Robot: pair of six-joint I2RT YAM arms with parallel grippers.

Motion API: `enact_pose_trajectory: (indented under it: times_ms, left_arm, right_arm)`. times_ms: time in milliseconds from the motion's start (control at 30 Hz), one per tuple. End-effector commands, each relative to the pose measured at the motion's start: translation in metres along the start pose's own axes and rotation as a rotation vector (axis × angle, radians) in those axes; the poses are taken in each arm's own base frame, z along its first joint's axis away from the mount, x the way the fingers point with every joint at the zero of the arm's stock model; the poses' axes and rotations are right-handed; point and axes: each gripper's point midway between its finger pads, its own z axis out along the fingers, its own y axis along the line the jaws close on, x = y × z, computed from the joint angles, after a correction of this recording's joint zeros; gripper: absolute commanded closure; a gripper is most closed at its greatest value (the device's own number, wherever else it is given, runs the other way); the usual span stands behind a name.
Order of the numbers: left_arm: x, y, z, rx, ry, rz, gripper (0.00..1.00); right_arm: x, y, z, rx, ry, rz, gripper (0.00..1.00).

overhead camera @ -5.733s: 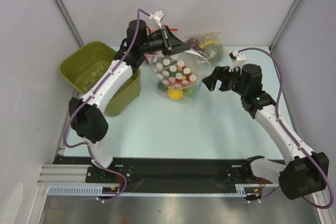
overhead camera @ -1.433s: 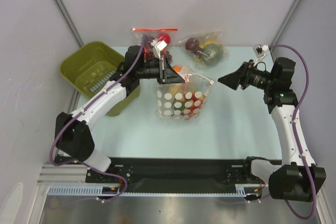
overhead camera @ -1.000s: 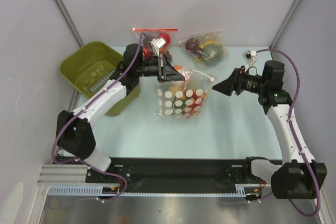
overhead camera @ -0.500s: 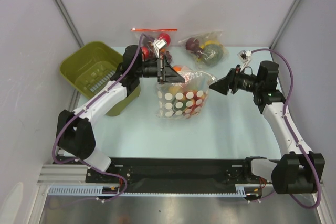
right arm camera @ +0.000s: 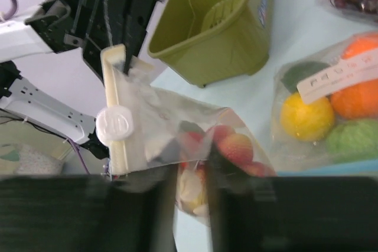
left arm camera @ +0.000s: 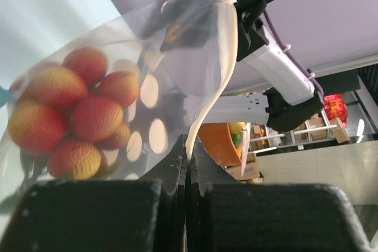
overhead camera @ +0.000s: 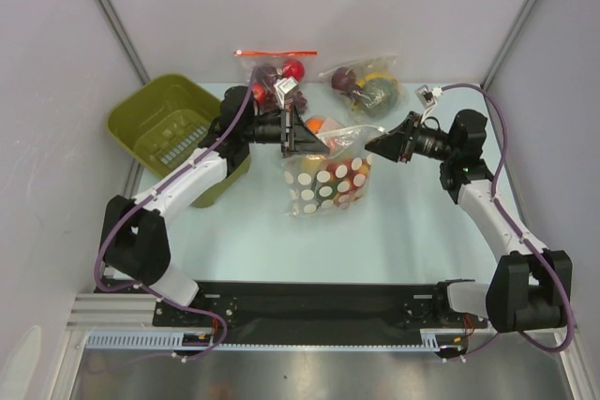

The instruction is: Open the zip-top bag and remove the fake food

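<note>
The zip-top bag [overhead camera: 323, 185], clear with whitish dots, hangs over mid-table. My left gripper [overhead camera: 307, 135] is shut on its whitish zip strip [left arm camera: 204, 110] at the left top corner. The fake food [left arm camera: 71, 116], small red pieces, lies in the bag's bottom. My right gripper [overhead camera: 372, 143] is at the bag's right top corner. In the right wrist view its blurred fingers [right arm camera: 236, 205] stand a narrow gap apart with the bag's film [right arm camera: 171, 128] and red pieces [right arm camera: 236, 146] showing between them. A white slider [right arm camera: 116, 125] sits on the strip.
An olive green bin [overhead camera: 164, 124] stands at the left. A bag with a red zip strip [overhead camera: 277, 67] and a clear bag of round fruit [overhead camera: 370, 81] lie at the back. Another fruit bag [right arm camera: 331, 110] lies just behind the held bag. Grey walls close in on both sides.
My right gripper has moved left up to the bag's right top corner, and its fingers have narrowed. The bag's lower part has shifted slightly right and tilted. The left gripper keeps its hold.
</note>
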Motion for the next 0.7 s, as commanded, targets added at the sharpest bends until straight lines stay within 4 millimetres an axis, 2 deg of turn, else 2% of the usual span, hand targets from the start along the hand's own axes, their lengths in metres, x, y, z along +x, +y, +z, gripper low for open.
enact_pose_trajectory:
  times_ms: [0, 100, 200, 233, 267, 333, 367, 400, 433, 500, 533, 567, 633, 667]
  left_arm:
    - [0.008, -0.01, -0.007, -0.003, 0.019, 0.056, 1.0]
    - [0.011, -0.001, -0.008, -0.043, 0.022, 0.066, 1.0]
    - [0.012, 0.009, -0.01, -0.09, 0.017, 0.125, 0.99]
    - [0.014, 0.017, -0.012, -0.143, 0.012, 0.114, 0.94]
    - [0.011, 0.02, -0.014, -0.164, 0.006, 0.204, 0.79]
    - [0.007, 0.02, -0.017, -0.206, -0.014, 0.284, 0.63]
    - [0.002, 0.01, -0.02, -0.21, -0.032, 0.388, 0.51]
    - [-0.002, 0.007, -0.021, -0.221, -0.042, 0.438, 0.47]
    - [-0.008, -0.001, -0.022, -0.246, -0.049, 0.541, 0.43]
    - [-0.005, -0.007, -0.015, -0.269, -0.023, 0.67, 0.39]
    - [-0.012, -0.015, -0.013, -0.291, -0.044, 0.729, 0.39]
    - [-0.007, -0.021, -0.003, -0.281, -0.03, 0.769, 0.38]
    - [-0.012, -0.029, 0.003, -0.304, -0.053, 0.861, 0.36]
    - [-0.006, -0.034, 0.011, -0.295, -0.042, 0.895, 0.36]
  right_arm:
    - [-0.021, 0.021, 0.003, -0.104, -0.044, -0.041, 0.81]
    - [-0.021, 0.027, 0.003, -0.145, -0.037, -0.003, 0.98]
    - [-0.015, 0.026, 0.004, -0.146, -0.01, 0.018, 1.0]
    - [-0.013, 0.026, 0.004, -0.142, 0.003, 0.019, 1.0]
    - [0.001, 0.015, 0.004, -0.106, 0.045, 0.038, 1.0]
    - [0.006, 0.011, 0.007, -0.056, 0.086, 0.027, 1.0]
    - [0.03, 0.005, 0.004, -0.011, 0.168, 0.123, 1.0]
    - [0.029, 0.004, 0.006, -0.005, 0.188, 0.055, 1.0]
    - [0.047, 0.001, 0.006, 0.022, 0.244, 0.116, 1.0]
    - [0.058, 0.001, 0.007, 0.028, 0.286, 0.139, 1.0]
    - [0.063, -0.001, 0.008, 0.038, 0.3, 0.154, 1.0]
    - [0.066, -0.004, 0.007, 0.057, 0.308, 0.156, 1.0]
    - [0.07, -0.003, 0.01, 0.063, 0.322, 0.161, 1.0]
    - [0.071, -0.004, 0.01, 0.073, 0.326, 0.166, 1.0]
